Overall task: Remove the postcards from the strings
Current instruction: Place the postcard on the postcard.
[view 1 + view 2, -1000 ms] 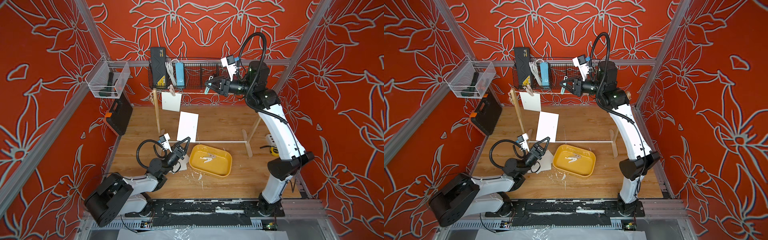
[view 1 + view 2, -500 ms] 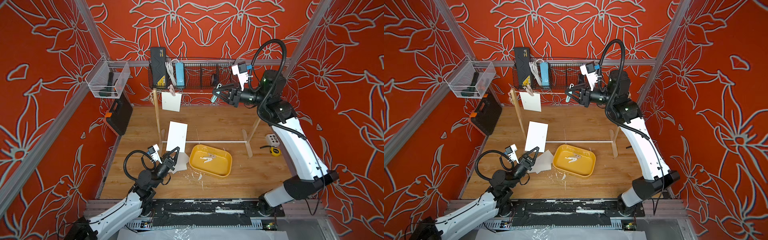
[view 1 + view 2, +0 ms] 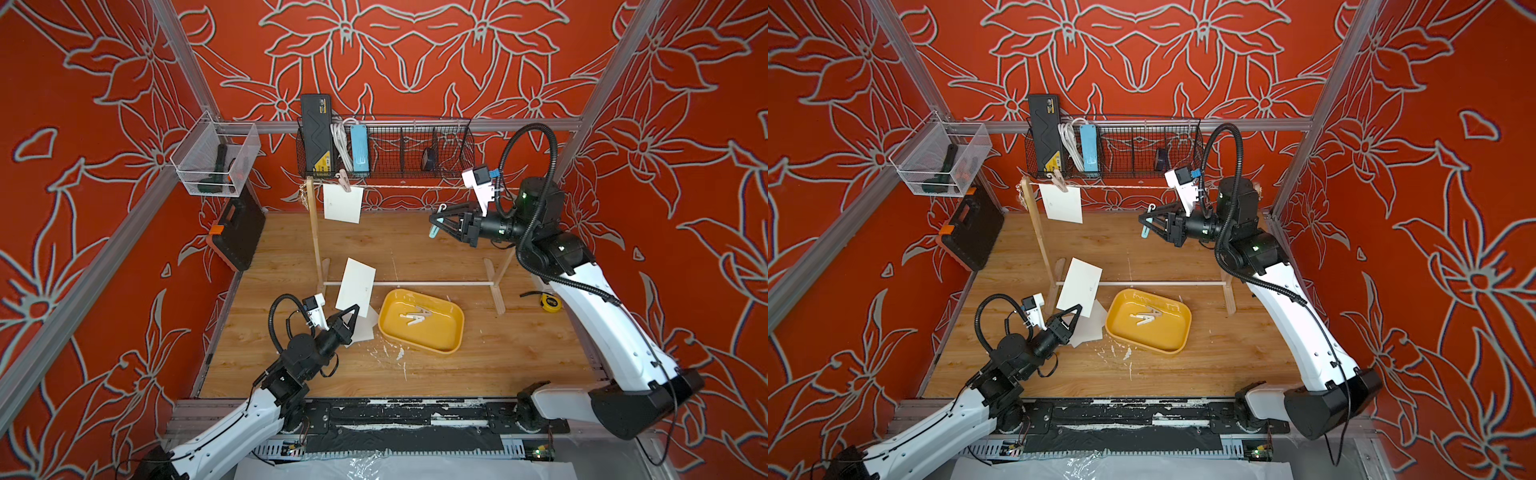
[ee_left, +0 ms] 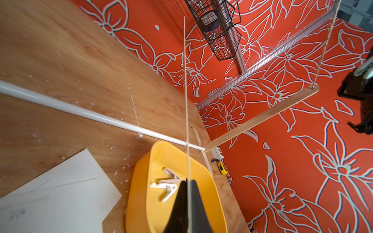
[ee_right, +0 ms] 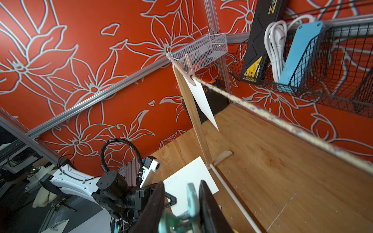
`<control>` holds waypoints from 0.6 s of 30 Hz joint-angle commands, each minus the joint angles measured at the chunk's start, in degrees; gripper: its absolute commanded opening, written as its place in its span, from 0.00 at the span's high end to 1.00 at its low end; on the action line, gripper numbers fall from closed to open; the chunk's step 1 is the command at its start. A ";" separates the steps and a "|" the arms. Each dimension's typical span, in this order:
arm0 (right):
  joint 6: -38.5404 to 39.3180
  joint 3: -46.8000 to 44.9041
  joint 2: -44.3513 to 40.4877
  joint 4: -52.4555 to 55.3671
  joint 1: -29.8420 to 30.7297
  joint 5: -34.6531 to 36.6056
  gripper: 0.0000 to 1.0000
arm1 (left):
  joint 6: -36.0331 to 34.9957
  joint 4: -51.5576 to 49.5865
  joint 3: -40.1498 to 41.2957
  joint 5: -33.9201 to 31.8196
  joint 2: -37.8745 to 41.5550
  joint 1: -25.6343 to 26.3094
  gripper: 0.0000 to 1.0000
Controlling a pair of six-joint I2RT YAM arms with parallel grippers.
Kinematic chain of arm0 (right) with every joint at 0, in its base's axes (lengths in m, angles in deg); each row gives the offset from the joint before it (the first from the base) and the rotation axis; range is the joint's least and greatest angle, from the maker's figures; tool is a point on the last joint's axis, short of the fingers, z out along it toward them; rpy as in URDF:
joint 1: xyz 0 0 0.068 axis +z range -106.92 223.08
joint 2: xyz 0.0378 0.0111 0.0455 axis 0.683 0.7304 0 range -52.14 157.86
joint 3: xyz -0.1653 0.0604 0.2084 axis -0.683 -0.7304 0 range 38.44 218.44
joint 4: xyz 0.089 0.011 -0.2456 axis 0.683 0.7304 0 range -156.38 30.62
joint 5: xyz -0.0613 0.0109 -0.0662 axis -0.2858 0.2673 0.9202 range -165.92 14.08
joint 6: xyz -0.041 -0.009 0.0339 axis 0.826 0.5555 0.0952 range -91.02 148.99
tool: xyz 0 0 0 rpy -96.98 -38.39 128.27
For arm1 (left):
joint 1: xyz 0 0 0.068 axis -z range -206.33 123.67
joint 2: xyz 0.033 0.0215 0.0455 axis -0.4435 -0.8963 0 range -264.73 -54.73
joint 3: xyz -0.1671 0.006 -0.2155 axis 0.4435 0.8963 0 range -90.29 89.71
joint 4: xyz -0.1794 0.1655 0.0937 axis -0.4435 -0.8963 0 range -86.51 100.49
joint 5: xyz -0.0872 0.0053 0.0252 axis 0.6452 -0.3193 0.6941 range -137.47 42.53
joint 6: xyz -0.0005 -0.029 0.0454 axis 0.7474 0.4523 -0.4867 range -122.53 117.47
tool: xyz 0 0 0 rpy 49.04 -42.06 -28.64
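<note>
Red floral-patterned walls enclose a wooden tabletop (image 3: 415, 249). The string (image 3: 407, 188) runs taut between two wooden posts above the far edge. One hanging postcard (image 3: 343, 203) is pinned by a pink clothespin (image 3: 344, 181) at the string's left end. The left gripper (image 3: 355, 307), toward the near-left corner, is clamped on the lower edge of a held postcard (image 3: 355, 286), which stands upright. Two loose postcards (image 3: 365, 330) lie overlapped beneath it, just beside the yellow tray (image 3: 415, 348). The right gripper (image 3: 434, 218), raised just below the string, pinches a teal clothespin (image 3: 433, 230).
</note>
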 commanded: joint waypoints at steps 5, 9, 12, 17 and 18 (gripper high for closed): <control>-4.94 -13.58 -6.14 -9.23 0.24 0.71 0.71 | 6.43 -10.20 3.20 -2.13 6.16 -0.53 1.00; -6.52 -20.06 -8.11 -11.48 0.38 0.23 0.71 | 7.95 -11.13 4.20 -2.54 4.54 -0.53 1.00; -6.61 -24.08 -8.42 -11.60 0.39 -0.03 0.71 | 8.38 -12.07 3.51 -2.41 0.54 -0.52 1.00; -6.37 -31.13 -9.39 -12.35 0.51 1.77 0.71 | 9.82 -11.31 3.43 -1.33 -6.79 -0.62 1.00; -6.44 -32.34 -9.01 -12.36 0.51 1.82 0.71 | 10.30 -10.04 4.02 -1.18 -7.41 -0.62 1.00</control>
